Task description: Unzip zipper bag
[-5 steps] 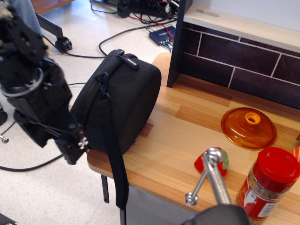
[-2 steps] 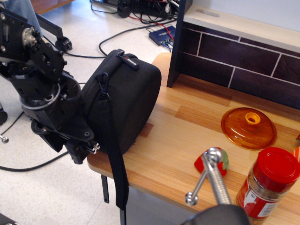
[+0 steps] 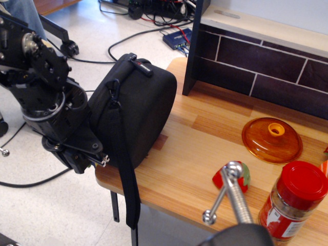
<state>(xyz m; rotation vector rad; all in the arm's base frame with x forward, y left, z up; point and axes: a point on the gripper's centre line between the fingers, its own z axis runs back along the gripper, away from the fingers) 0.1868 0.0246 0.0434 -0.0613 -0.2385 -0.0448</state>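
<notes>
The zipper bag (image 3: 141, 107) is a large rounded black fabric case standing on its side at the left end of the wooden table (image 3: 205, 133). Its long black strap (image 3: 125, 189) hangs down over the table's front edge. A small tab with a red mark (image 3: 139, 64) sits on its top. My gripper (image 3: 96, 156) is on the black arm (image 3: 48, 97) at the left, pressed against the bag's lower left side at the table edge. Its fingers are dark against the dark bag, but I have set them to close nearly shut.
An orange glass lid (image 3: 271, 139), a red strawberry-like toy (image 3: 233, 177) and a red-capped jar (image 3: 294, 202) lie on the right. A metal rod (image 3: 230, 197) rises in the foreground. A dark tiled wall (image 3: 266, 64) and black post (image 3: 192, 46) stand behind. Cables (image 3: 128, 38) lie on the floor.
The arm has moved right, still up against the bag's lower left side, then lifted slightly. The bag has barely shifted.
</notes>
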